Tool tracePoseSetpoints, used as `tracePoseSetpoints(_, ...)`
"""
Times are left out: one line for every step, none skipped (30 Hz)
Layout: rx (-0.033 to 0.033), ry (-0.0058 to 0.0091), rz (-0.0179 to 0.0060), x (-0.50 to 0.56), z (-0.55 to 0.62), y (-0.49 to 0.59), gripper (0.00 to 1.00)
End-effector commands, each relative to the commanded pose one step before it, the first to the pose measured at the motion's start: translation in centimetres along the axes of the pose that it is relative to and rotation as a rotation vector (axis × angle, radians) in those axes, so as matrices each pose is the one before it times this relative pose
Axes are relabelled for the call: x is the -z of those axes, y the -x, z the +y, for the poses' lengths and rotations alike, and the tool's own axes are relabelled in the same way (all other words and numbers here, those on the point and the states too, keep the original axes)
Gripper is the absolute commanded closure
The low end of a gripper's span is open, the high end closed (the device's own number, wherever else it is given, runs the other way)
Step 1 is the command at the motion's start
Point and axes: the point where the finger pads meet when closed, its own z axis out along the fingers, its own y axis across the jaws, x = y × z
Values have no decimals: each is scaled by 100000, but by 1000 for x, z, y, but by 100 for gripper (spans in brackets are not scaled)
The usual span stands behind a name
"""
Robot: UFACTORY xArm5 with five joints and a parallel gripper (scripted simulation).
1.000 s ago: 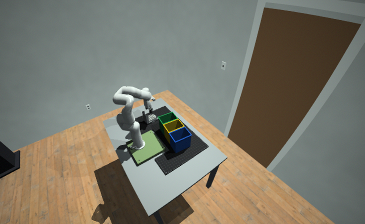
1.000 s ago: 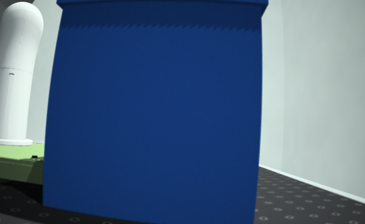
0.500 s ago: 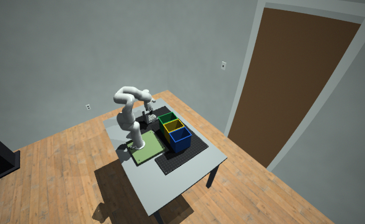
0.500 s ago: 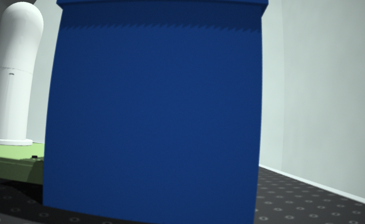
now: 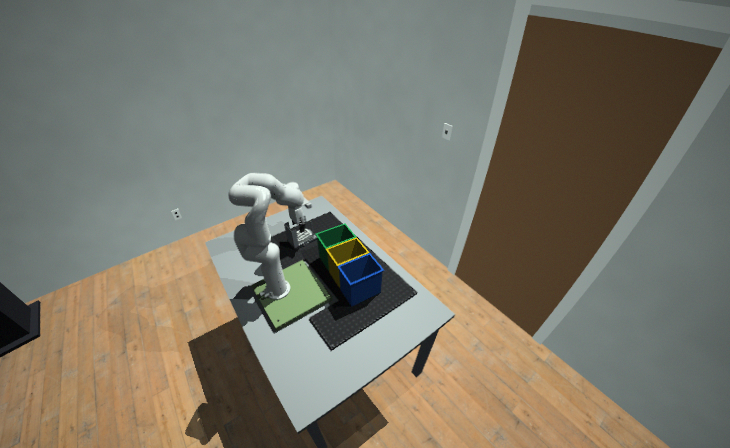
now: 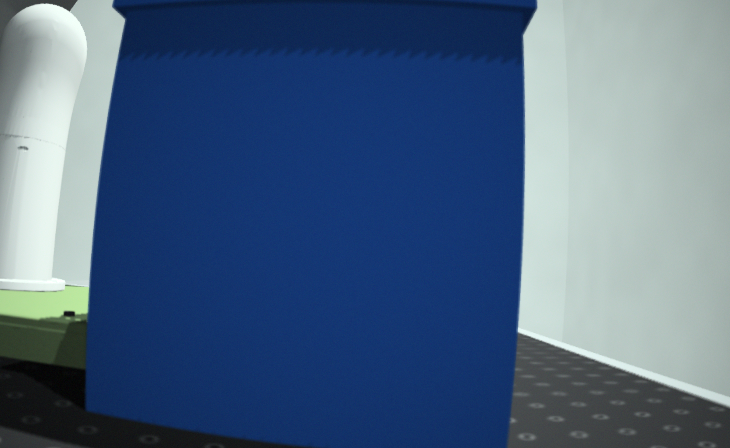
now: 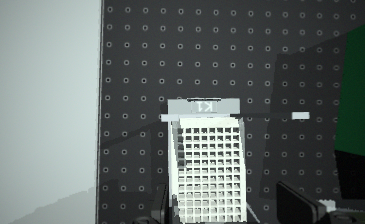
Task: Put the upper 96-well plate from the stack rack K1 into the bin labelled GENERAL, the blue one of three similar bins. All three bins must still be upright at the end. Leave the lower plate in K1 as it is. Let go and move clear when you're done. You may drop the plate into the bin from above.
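The stack rack K1 (image 7: 203, 107) stands on the black pegboard, with the white upper 96-well plate (image 7: 209, 172) on top; the lower plate is hidden beneath it. In the top view the rack (image 5: 301, 236) sits just left of the green bin. My gripper (image 7: 222, 201) is open and empty, low over the plate, its dark fingers on either side of the plate's near end; it also shows in the top view (image 5: 301, 227). The blue bin (image 5: 360, 278) stands upright at the near end of the bin row and fills the exterior view (image 6: 306, 222).
A yellow bin (image 5: 346, 253) and a green bin (image 5: 334, 237) stand upright in a row behind the blue one; the green bin's side shows at the right of the wrist view (image 7: 358, 100). My arm's base stands on a green plate (image 5: 292, 294).
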Motion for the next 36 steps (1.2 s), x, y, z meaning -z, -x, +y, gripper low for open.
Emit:
tracePoseSetpoints(-1, -265, 285, -631, -106, -103, 0)
tracePoseSetpoints(0, 0, 0, -167, -1, 2, 0)
tracePoseSetpoints(0, 0, 0, -167, -1, 2, 0)
tracePoseSetpoints(0, 0, 0, -167, -1, 2, 0)
tracePoseSetpoints(0, 0, 0, 0, 0, 0, 0)
tracePoseSetpoints(0, 0, 0, 0, 0, 0, 0)
tracePoseSetpoints(0, 0, 0, -167, -1, 2, 0)
tracePoseSetpoints(0, 0, 0, -167, -1, 2, 0)
tracePoseSetpoints(0, 0, 0, -167, -1, 2, 0)
tracePoseSetpoints(0, 0, 0, -167, -1, 2, 0)
tracePoseSetpoints(0, 0, 0, -167, -1, 2, 0)
tracePoseSetpoints(0, 0, 0, -167, -1, 2, 0)
tracePoseSetpoints(0, 0, 0, -167, -1, 2, 0)
tracePoseSetpoints(0, 0, 0, -167, -1, 2, 0)
tracePoseSetpoints(0, 0, 0, -167, -1, 2, 0)
tracePoseSetpoints(0, 0, 0, -167, -1, 2, 0)
tracePoseSetpoints(0, 0, 0, -167, -1, 2, 0)
tracePoseSetpoints(0, 0, 0, -167, -1, 2, 0)
tracePoseSetpoints(0, 0, 0, -167, -1, 2, 0)
tracePoseSetpoints(0, 0, 0, -167, -1, 2, 0)
tracePoseSetpoints(0, 0, 0, -167, -1, 2, 0)
tracePoseSetpoints(0, 0, 0, 0, 0, 0, 0)
tracePoseSetpoints(0, 0, 0, 0, 0, 0, 0)
tracePoseSetpoints(0, 0, 0, -167, -1, 2, 0)
tracePoseSetpoints(0, 0, 0, -167, -1, 2, 0)
tracePoseSetpoints(0, 0, 0, -167, -1, 2, 0)
tracePoseSetpoints(0, 0, 0, -167, -1, 2, 0)
tracePoseSetpoints(0, 0, 0, -69, 0, 1, 0)
tracePoseSetpoints(0, 0, 0, 0, 0, 0, 0)
tracePoseSetpoints(0, 0, 0, 0, 0, 0, 0)
tracePoseSetpoints(0, 0, 0, 0, 0, 0, 0)
tracePoseSetpoints(0, 0, 0, 0, 0, 0, 0)
tracePoseSetpoints(0, 0, 0, 0, 0, 0, 0)
tracePoseSetpoints(0, 0, 0, 0, 0, 0, 0)
tracePoseSetpoints(0, 0, 0, 0, 0, 0, 0)
tracePoseSetpoints(0, 0, 0, 0, 0, 0, 0)
